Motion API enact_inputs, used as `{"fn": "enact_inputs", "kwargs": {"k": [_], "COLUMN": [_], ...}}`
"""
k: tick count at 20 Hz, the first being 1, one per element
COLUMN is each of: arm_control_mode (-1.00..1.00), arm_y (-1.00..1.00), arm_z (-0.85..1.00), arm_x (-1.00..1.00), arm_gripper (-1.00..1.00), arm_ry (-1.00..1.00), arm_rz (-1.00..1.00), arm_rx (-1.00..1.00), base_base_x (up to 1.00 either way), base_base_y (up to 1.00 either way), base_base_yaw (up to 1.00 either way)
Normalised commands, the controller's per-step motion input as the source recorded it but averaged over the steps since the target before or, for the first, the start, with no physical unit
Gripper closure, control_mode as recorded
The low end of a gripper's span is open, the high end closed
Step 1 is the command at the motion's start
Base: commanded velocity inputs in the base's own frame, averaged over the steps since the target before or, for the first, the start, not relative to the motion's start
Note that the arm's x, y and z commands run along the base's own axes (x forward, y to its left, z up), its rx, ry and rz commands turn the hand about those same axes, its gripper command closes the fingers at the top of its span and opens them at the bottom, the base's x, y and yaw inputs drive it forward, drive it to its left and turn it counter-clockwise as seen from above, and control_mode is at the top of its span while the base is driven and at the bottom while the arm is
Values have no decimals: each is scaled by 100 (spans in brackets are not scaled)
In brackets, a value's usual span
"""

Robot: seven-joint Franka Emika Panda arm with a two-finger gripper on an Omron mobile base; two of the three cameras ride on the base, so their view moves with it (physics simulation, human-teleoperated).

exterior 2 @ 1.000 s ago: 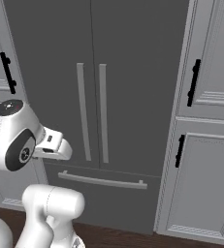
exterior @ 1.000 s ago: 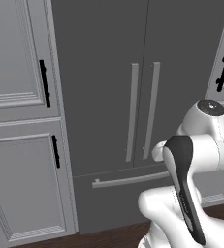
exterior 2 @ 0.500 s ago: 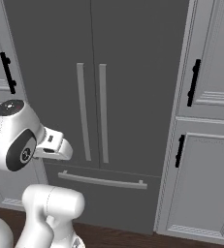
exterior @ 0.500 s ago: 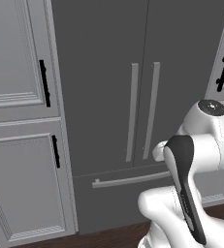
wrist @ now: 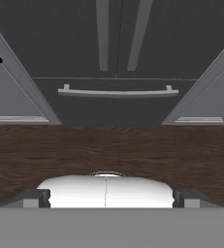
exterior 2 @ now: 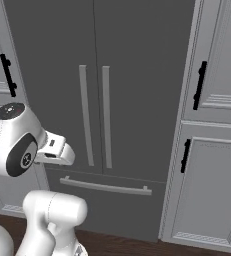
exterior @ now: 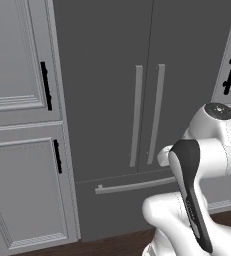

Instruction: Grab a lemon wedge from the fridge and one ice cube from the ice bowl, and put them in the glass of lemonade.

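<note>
Left base view: fridge (exterior: 137,100) is standing shut, both doors closed, two long pale bar handles (exterior: 147,115) hanging side by side at the centre seam, one horizontal drawer handle (exterior: 132,185) running below. Grey cupboards (exterior: 22,150) with black handles are flanking it.

Right base view: the fridge (exterior 2: 112,50) is filling the middle — the arm is folding low at lower left, well apart from the doors.

Hand view: gripper (wrist: 106,197) is pointing down toward dark wood floor (wrist: 108,150), fingers (wrist: 36,197) spread wide, holding nothing. The fridge drawer front is sitting beyond the floor strip.
</note>
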Motion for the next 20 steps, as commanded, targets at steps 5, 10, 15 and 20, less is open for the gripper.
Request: {"fn": "enact_inputs", "kwargs": {"k": [5, 10, 15, 20], "arm_control_mode": [-100, -100, -100, -100], "arm_y": [0, 0, 0, 0], "arm_z": [0, 0, 0, 0], "arm_x": [0, 0, 2, 44], "arm_gripper": [-100, -100, -100, -100], "arm_ry": [-1, -1, -3, -1], "arm_rz": [0, 0, 0, 0], "arm_rx": [0, 0, 0, 0], "base_base_x": [0, 0, 0, 0], "base_base_y": [0, 0, 0, 0], "base_base_yaw": [0, 0, 0, 0]}}
